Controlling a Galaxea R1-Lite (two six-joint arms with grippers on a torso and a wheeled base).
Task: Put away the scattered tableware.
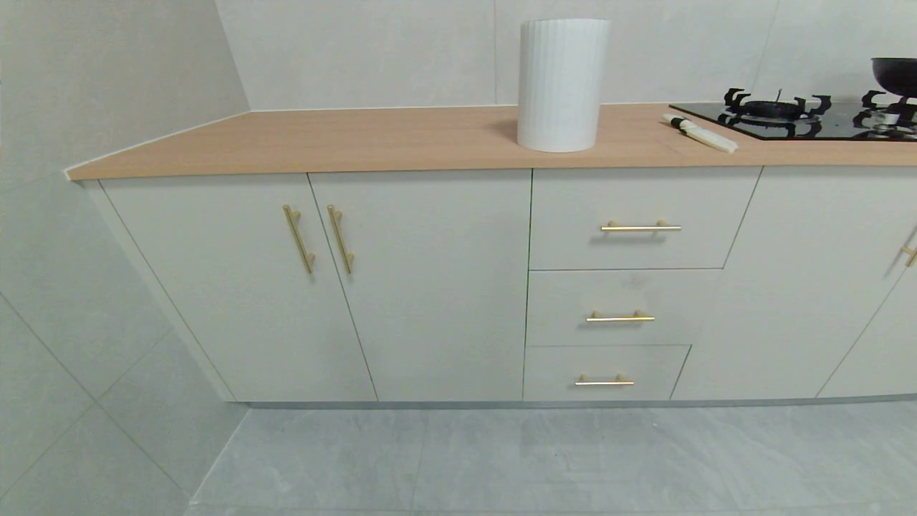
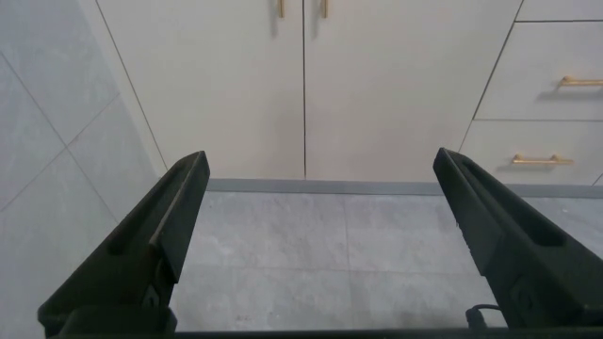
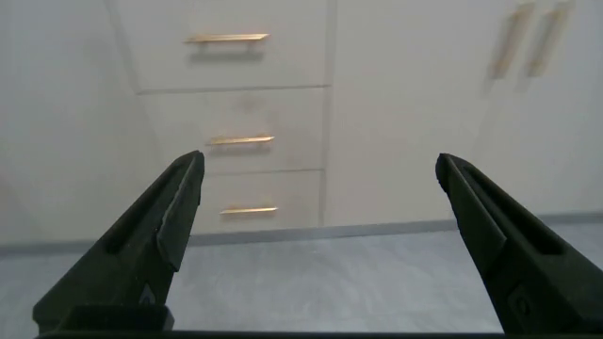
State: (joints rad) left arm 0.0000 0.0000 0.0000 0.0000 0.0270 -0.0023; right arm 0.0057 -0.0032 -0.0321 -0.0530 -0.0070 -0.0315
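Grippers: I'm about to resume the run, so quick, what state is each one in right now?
Left gripper: open, holding nothing.
Right gripper: open, holding nothing.

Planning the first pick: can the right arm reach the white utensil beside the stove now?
Probably not yet: right gripper sits open, low before the drawers; the utensil lies unobstructed up on the countertop.

Head cam: high, mid-range, angled down at drawer stack (image 1: 623, 287). Wrist cams: low, facing cabinet doors past L pincer (image 2: 320, 160), same stack past R pincer (image 3: 320, 160).
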